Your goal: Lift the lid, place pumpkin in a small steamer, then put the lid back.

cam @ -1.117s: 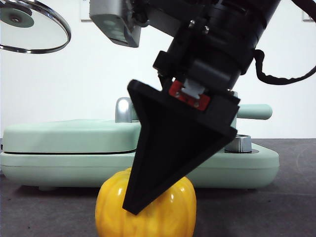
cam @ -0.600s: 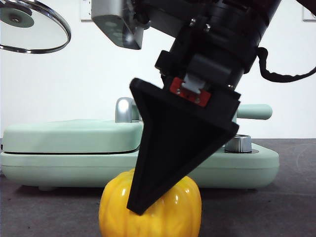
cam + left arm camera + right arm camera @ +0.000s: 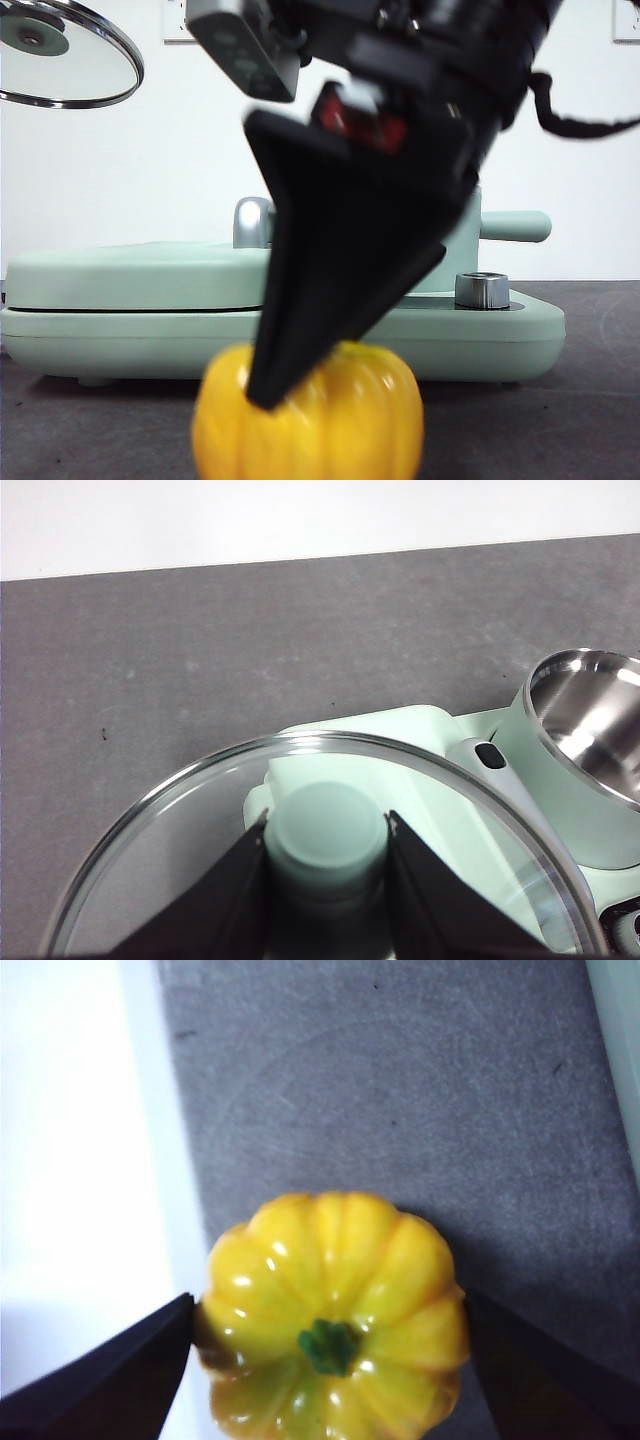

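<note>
The yellow ribbed pumpkin (image 3: 345,425) with its green stem is at the front of the table; the right wrist view shows it from above (image 3: 330,1260). My right gripper (image 3: 328,1305) is closed on it, one jaw against each side, and it looms large and dark in the front view (image 3: 275,385). My left gripper (image 3: 327,825) is shut on the mint-green knob of the glass lid (image 3: 170,840) and holds it high at the top left of the front view (image 3: 60,60). The small steamer (image 3: 580,750) stands open; in the front view its side handle (image 3: 515,226) and part of its body show behind the arm.
The wide mint-green base (image 3: 100,335) with its flat cover (image 3: 140,272) and a silver knob (image 3: 482,289) spans the table behind the pumpkin. The dark grey table (image 3: 560,420) runs to a pale edge beside the pumpkin (image 3: 80,1160).
My right arm has tilted, now blurred with motion. The pumpkin has shifted slightly right between the jaws. The lid has not moved.
</note>
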